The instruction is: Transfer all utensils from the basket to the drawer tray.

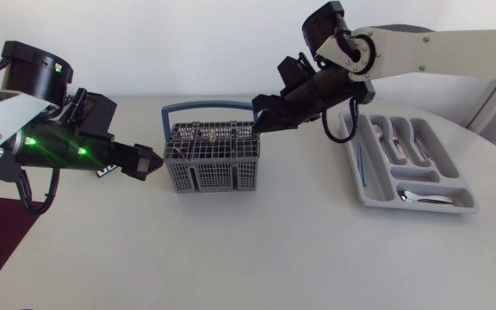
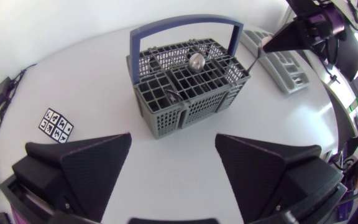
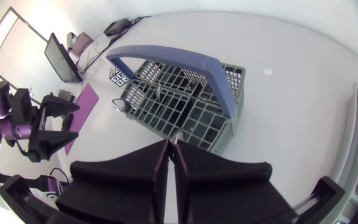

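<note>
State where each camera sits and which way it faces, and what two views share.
Head view: fixed above the table, looking down on basket and drawer tray; left arm and right arm show.
Left wrist view: on the left arm's last link, facing the basket; left gripper, open, at the lower edge.
Right wrist view: on the right arm's last link, above the basket; right gripper shut on a thin utensil handle.
Shared: both wrist views show the basket's blue handle and the other arm's gripper.
</note>
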You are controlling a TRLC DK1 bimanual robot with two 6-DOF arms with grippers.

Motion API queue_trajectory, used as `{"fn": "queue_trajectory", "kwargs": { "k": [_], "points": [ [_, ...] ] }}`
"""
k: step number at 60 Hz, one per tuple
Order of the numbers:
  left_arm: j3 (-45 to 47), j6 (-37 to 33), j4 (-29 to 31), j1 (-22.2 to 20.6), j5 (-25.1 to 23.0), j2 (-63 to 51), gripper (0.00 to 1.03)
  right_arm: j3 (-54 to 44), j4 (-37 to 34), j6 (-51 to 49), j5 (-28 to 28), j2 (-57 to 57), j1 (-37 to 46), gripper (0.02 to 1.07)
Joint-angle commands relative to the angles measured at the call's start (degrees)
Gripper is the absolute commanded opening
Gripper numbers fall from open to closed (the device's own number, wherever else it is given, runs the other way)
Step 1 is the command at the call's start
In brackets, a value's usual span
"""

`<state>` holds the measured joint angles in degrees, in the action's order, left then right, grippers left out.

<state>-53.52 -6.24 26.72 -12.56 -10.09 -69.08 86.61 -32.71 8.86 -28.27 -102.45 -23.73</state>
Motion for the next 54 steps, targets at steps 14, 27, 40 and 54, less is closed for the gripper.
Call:
{"fn": "queue_trajectory", "kwargs": {
  "k": [14, 27, 40, 54],
  "points": [
    [0.3, 0.7, 0.4, -0.8, -0.3, -0.4, 0.94, 1.6, -2.0, 2.9, -2.0, 3.8, 0.7, 0.09],
    [0.7, 0.6, 0.3, -0.9, -0.3, -0.3, 0.94, 1.6, -1.4, 3.1, -2.2, 5.9, 1.0, 0.09],
    [0.8, 0.3, 0.1, -1.2, -0.3, -0.2, 0.94, 1.7, -1.8, 1.7, -2.2, 8.0, 1.0, 0.09],
    [0.6, 0.0, 0.3, -1.2, -0.2, 0.3, 0.94, -1.4, -7.2, -6.0, 1.8, 14.9, 4.7, 0.09]
  ]
}}
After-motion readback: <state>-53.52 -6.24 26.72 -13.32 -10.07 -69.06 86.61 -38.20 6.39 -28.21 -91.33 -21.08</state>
